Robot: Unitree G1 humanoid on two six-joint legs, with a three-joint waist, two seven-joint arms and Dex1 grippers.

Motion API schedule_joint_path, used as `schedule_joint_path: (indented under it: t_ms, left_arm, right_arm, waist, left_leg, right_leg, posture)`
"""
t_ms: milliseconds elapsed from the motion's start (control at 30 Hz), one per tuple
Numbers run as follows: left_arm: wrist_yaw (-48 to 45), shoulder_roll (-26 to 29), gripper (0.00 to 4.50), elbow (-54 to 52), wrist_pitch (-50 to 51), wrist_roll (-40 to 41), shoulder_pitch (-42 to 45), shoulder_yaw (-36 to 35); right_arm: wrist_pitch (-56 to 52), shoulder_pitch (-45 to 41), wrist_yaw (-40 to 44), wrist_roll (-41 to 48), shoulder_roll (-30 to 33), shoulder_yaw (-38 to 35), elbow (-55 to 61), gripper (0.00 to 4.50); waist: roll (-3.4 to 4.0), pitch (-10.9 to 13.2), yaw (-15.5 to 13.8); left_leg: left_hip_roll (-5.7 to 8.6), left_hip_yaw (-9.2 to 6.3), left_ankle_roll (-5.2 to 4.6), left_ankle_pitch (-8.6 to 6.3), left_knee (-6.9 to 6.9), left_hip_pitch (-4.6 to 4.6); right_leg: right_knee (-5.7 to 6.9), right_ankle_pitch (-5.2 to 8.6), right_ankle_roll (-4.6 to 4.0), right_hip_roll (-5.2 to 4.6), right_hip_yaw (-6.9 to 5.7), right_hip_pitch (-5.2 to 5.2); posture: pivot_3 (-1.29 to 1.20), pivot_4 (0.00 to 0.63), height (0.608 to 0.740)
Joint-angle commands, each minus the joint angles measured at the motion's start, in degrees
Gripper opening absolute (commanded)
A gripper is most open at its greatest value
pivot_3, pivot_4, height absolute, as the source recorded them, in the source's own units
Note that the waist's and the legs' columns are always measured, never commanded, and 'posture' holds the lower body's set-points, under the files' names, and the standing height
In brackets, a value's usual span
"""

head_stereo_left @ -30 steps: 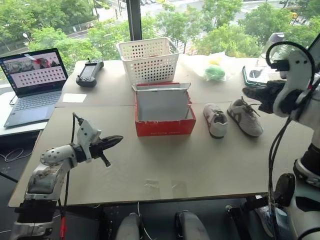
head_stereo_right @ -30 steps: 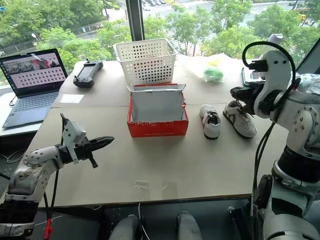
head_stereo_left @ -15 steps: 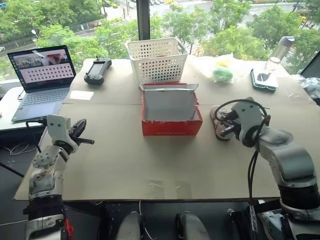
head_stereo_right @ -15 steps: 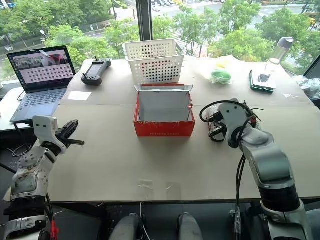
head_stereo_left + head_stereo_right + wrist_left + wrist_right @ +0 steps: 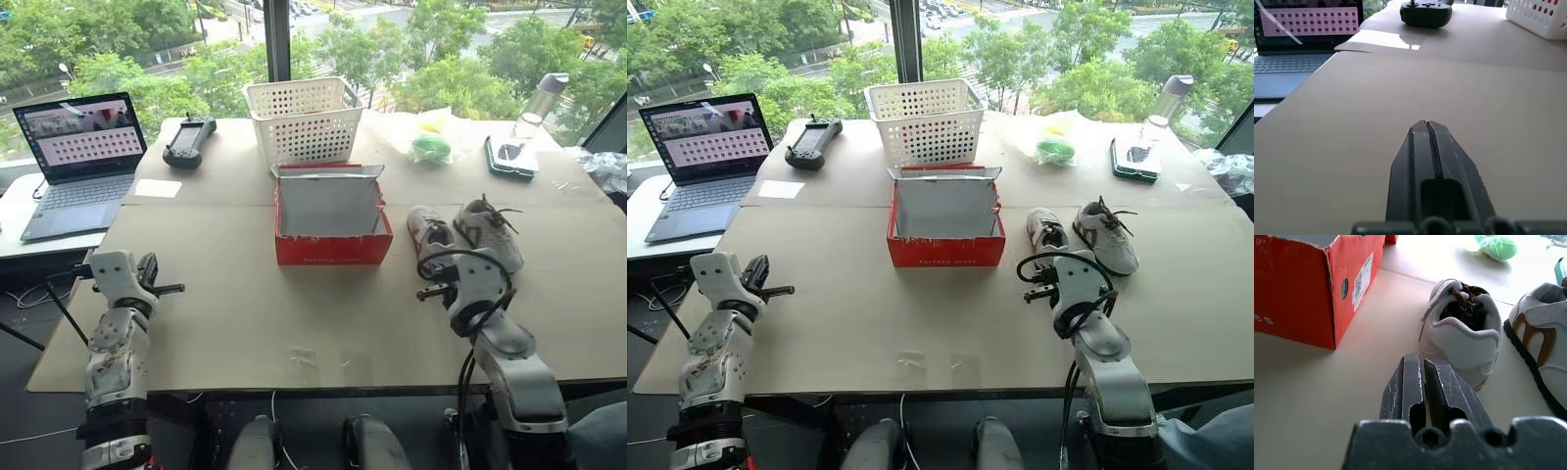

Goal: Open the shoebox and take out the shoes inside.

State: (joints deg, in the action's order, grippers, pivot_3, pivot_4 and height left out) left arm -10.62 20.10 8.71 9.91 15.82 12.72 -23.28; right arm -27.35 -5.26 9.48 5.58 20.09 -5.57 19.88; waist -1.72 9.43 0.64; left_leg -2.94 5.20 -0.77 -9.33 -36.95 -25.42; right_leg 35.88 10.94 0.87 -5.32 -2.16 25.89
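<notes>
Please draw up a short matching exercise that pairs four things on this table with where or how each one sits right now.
Things:
1. shoebox
2. shoes
3. white basket
4. laptop

Places or states:
A. on the side table past the table's left edge, screen lit
B. open and empty, mid-table
C. behind the open lid, near the window
D. side by side on the table, right of the red box

Pairs: 1-B, 2-D, 3-C, 4-A
</notes>
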Motion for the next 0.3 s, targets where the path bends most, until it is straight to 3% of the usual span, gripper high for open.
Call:
schedule_joint_path:
  t_ms: [33, 300]
  left_arm:
    - [-0.53, 0.02, 0.0, -1.92, -2.42, -0.36, -0.7, 0.5]
    - [-2.12, -1.04, 0.0, -4.68, -1.55, 2.75, -1.91, 0.01]
  right_arm:
    - [4.89, 0.51, -0.01, -0.82, 0.21, -1.97, -0.45, 0.42]
    - [6.42, 0.15, 0.01, -1.91, 0.56, -1.69, -1.73, 0.42]
  waist:
    - [0.0, 0.0, 0.03]
    - [0.0, 0.0, 0.08]
  left_leg:
    - [0.0, 0.0, -0.01, 0.01, 0.0, 0.0]
    - [-0.01, -0.01, -0.07, 0.05, 0.0, 0.0]
  right_leg:
    - [0.0, 0.0, 0.0, 0.0, 0.0, 0.0]
    - [0.0, 0.0, 0.01, 0.01, 0.01, 0.01]
  posture:
    - [0.0, 0.15, 0.733]
    - [0.0, 0.15, 0.733]
